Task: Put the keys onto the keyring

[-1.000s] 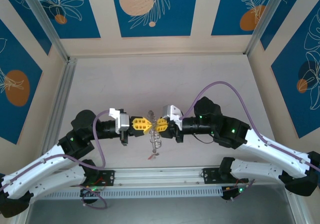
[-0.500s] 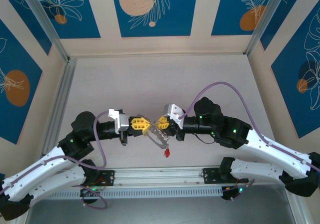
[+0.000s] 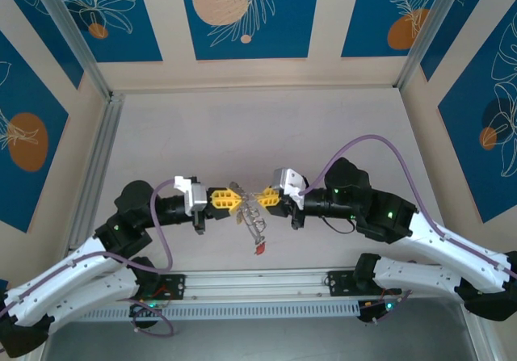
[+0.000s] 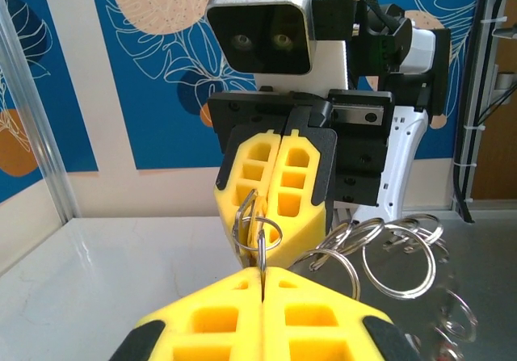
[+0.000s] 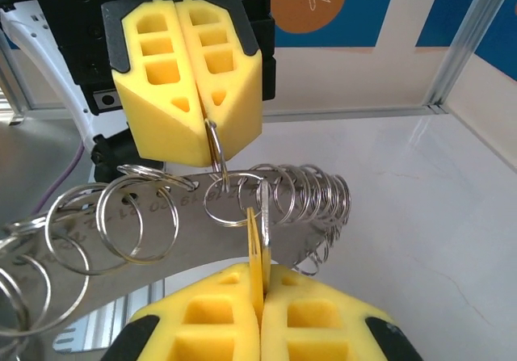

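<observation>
The left gripper (image 3: 233,201) is clamped tight on the keyring (image 5: 214,147), a thin wire loop held above the middle of the table. Holding it steady should make threading easier. The keys (image 3: 255,233) dangle between both arms, with a red tag lowest. The right gripper (image 3: 262,199), fingers pressed together, pinches a thin flat piece edge-on, probably a key. It likely needs a slow, straight feed along the wire. Bunched split rings (image 5: 311,199) crowd the join and could snag.
</observation>
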`<state>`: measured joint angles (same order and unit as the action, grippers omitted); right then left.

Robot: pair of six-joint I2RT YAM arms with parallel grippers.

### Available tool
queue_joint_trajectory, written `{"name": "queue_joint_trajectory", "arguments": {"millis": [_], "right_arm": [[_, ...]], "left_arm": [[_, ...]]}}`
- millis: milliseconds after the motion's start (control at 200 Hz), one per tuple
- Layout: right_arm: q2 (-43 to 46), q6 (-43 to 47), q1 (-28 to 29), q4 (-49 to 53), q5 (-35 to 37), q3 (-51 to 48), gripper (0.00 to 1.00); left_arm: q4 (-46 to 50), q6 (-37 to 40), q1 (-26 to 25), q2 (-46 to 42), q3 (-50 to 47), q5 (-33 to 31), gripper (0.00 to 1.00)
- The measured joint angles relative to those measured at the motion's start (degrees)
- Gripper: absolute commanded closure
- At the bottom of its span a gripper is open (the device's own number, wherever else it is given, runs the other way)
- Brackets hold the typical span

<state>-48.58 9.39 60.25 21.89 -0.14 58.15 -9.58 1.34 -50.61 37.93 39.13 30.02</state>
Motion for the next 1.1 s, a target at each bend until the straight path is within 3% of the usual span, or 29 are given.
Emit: {"name": "queue_joint_trajectory", "arguments": {"millis": [75, 200, 375, 805, 1100], "right_arm": [[-0.07, 0.52, 0.0, 0.48, 0.87, 0.72, 1.0], [-1.38, 1.46, 0.0, 1.55, 3.19, 2.58, 1.0], [-6.23, 1.99, -1.84, 5.29, 7.02, 7.19, 1.0], [-30.12, -0.48, -10.47, 12.26, 11.98, 19.12, 1.0], [-43.74, -5.29, -17.05, 10.19, 7.41, 21.18, 1.0]], "left_arm": [[-0.13, 0.02, 0.0, 0.79, 0.0, 0.0, 1.0], [-0.22, -0.09, 0.09, 1.42, 0.0, -0.72, 0.76], [0.09, 0.31, 0.15, 1.25, -0.81, -5.11, 0.54], [8.44, -1.49, 0.15, -5.29, -9.53, -34.18, 0.39], [13.79, -2.54, 0.15, -10.4, -11.58, -43.78, 0.37]]}}
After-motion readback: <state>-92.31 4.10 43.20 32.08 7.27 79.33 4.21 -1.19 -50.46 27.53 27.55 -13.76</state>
